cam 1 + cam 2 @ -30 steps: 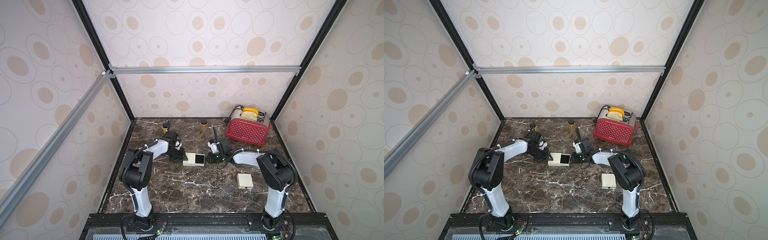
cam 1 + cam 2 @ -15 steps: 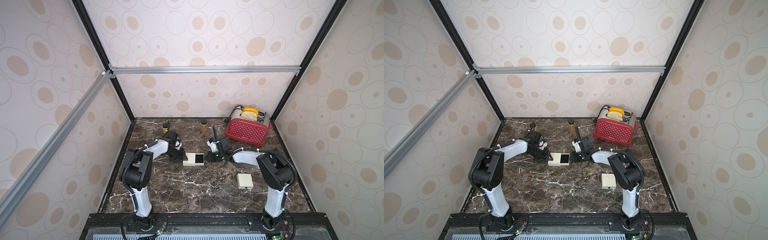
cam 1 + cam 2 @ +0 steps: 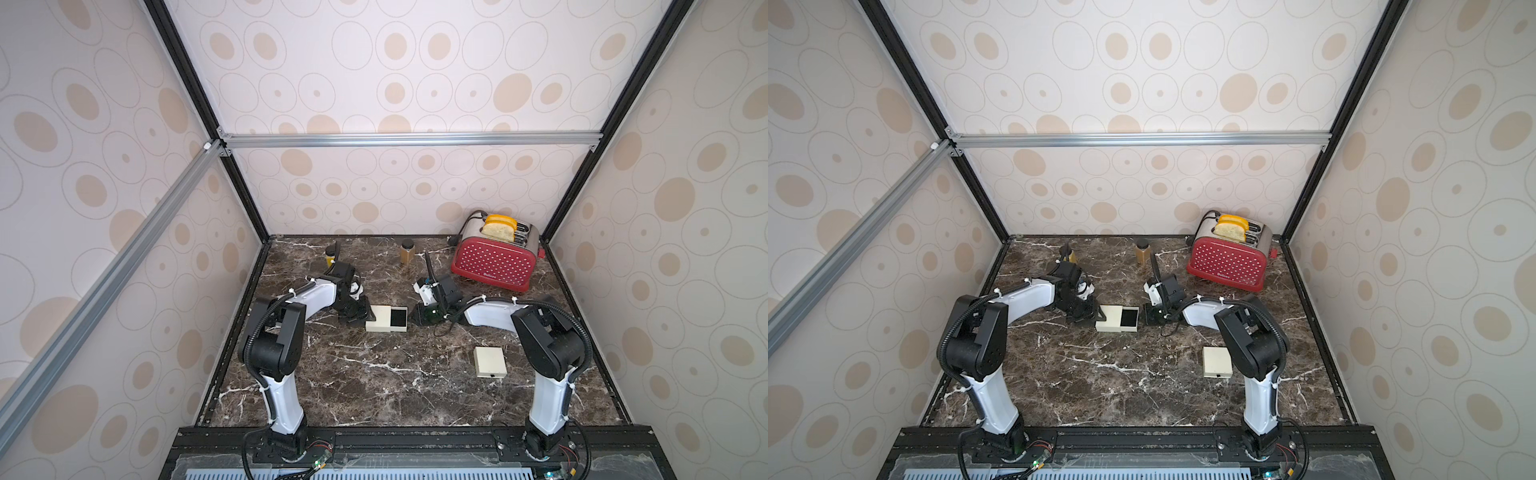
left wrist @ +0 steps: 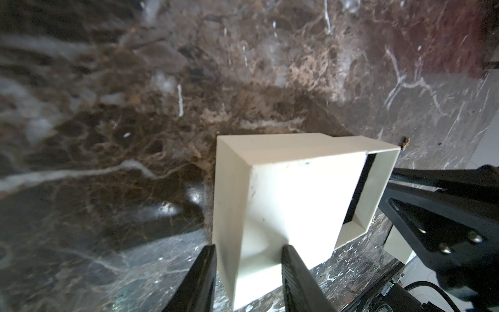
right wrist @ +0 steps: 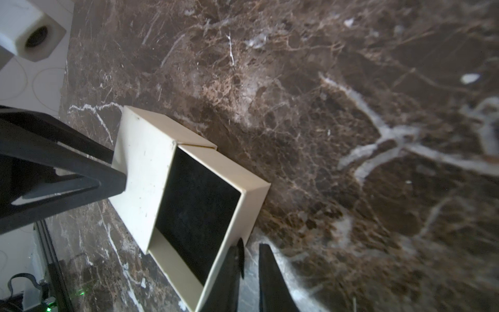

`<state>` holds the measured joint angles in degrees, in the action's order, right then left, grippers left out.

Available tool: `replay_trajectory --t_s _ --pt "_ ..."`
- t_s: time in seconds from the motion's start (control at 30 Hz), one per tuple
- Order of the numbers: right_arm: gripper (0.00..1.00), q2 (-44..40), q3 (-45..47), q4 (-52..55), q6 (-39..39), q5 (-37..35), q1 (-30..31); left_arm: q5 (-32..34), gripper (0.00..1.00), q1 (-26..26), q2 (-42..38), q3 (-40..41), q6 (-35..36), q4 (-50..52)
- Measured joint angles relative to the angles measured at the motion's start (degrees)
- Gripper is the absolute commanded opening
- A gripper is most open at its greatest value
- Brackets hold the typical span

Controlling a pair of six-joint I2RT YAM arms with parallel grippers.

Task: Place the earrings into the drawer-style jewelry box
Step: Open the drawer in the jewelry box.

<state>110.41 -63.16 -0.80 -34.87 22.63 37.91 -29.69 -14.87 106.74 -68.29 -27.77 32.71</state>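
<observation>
Nearest, a small cream box is being ignored. Beyond it, the light, slippery-looking jewelry box is being clamped at its sleeve by the left gripper. The right gripper, slightly parted, is being held at the open drawer. No earrings are being seen.

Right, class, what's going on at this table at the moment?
Two robot arms are working on a cream jewelry box in the middle of the marble table. The left gripper clamps the box's outer sleeve, holding it steady. The drawer stands pulled out toward the right gripper, showing its black lining; no earring shows in it. The right gripper sits at the drawer's end, jaws slightly apart, holding nothing. A second cream box lies apart, near the right arm's base.
</observation>
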Motion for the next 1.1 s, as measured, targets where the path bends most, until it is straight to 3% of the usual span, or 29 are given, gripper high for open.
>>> replay_trajectory --t_s 0.53,1.1 --pt "0.33 -3.69 0.87 2.80 0.87 -1.77 0.17 0.72 0.44 0.00 -0.44 0.35 0.00 -0.20" --pt "0.48 -1.27 -5.81 12.85 4.31 -11.39 4.94 0.81 0.44 0.00 -0.42 0.35 0.22 -0.22"
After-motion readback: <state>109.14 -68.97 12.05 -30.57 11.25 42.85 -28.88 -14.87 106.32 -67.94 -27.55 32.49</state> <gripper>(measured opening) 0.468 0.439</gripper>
